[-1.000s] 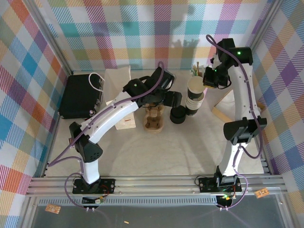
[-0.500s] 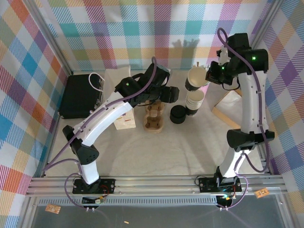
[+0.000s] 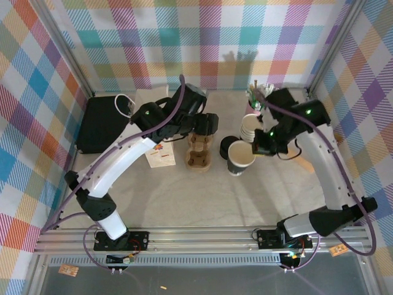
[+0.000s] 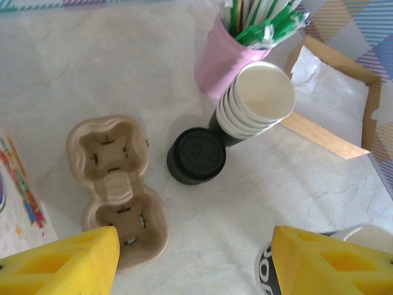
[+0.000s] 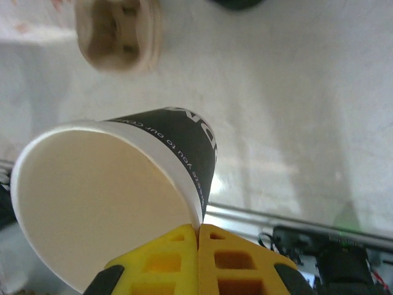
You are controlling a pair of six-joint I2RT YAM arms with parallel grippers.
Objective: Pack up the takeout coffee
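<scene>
Two yellow fingers of your right gripper [image 5: 198, 237] pinch the rim of a lidless white paper cup with black sleeve [image 5: 104, 203], tilted near mid-table. Left of it, your left gripper [image 4: 195, 246] hangs spread over a brown pulp cup carrier [image 4: 116, 184].

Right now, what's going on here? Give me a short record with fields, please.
Right fingers: shut on the rim of a lidless paper cup, which is tilted
Left fingers: open, holding nothing, near the cup carrier
Carrier pockets: both empty
Cup stack: beside the pink straw holder
Black lids: next to the cup stack
Lid on held cup: none yet
</scene>
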